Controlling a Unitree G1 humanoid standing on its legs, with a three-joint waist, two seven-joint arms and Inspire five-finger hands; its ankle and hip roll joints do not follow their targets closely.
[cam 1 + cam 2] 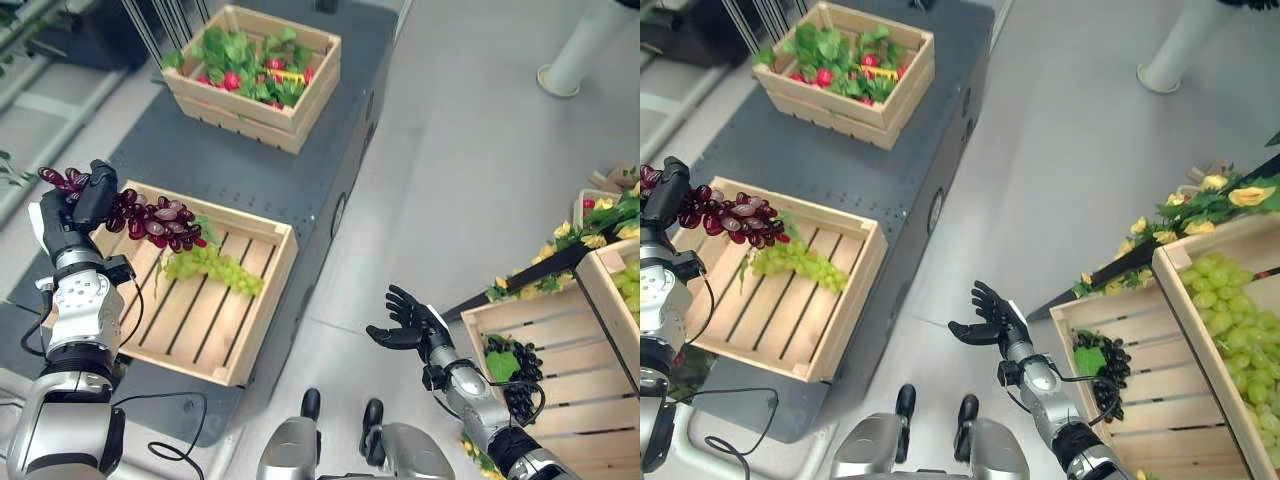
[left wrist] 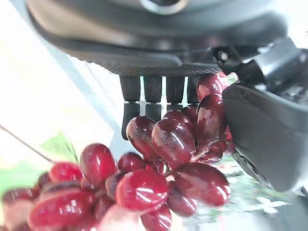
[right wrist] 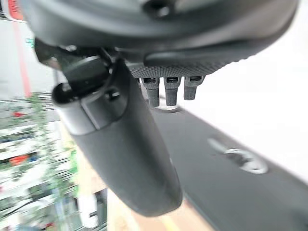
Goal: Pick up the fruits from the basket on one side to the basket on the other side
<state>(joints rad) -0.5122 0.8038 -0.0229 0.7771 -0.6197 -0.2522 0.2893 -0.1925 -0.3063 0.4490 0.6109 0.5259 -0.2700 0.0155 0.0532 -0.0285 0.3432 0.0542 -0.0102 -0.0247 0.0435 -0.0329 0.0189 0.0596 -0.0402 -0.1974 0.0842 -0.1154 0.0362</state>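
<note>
The red grapes [image 2: 159, 163] are seen closest of all in the left wrist view, and the fingers [image 2: 153, 98] and thumb of the left hand [image 1: 88, 195] are curled round the top of the bunch, so the bunch is held tight. In the head views the red grapes are seen lifted above the wooden crate [image 1: 262, 300], over its far left corner, with the bunch hanging out sideways from the hand. A bunch of green grapes [image 1: 215, 266] is left lying inside the wooden crate, on its slats, just under the red bunch. The right hand [image 1: 408, 322] is held out in the air well to the right of the wooden crate, with its fingers spread wide and nothing in it. Further right of the wooden crate, a second crate [image 1: 1145, 370] is seen with a bunch of dark grapes [image 1: 1110, 365] already lying in it, so it looks as if one bunch has been moved. Behind the wooden crate, a far crate [image 1: 255, 105] full of leaves and red fruit is seen. The task is judged to be about partway done: the red bunch must be carried across and put down, and the green bunch must be picked up after that
</note>
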